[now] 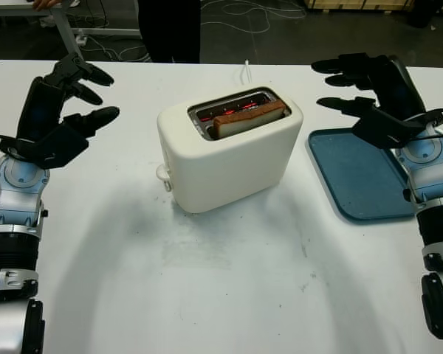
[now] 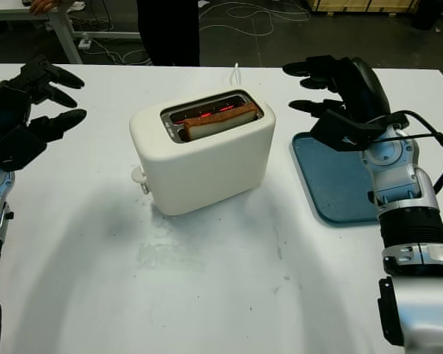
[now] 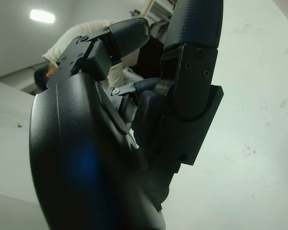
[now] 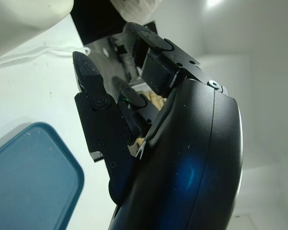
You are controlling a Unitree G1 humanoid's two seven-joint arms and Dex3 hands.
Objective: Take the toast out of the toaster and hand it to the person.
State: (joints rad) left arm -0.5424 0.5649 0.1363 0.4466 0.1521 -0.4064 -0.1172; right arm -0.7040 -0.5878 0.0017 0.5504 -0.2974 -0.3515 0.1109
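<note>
A cream toaster point(image 1: 229, 151) stands mid-table with a brown slice of toast point(image 1: 247, 116) poking up from its nearer slot; the heating elements glow red. My left hand point(image 1: 85, 92) is raised well to the left of the toaster, open and holding nothing. My right hand point(image 1: 343, 82) hovers to the toaster's right, above the far end of the tray, open as well. A person in dark trousers point(image 1: 168, 29) stands at the table's far edge.
A blue tray point(image 1: 358, 173) lies on the white table point(image 1: 229, 280) to the right of the toaster. The toaster's white cord point(image 1: 246, 72) runs off the far edge. Cables and a table leg point(image 1: 63, 29) lie on the floor beyond.
</note>
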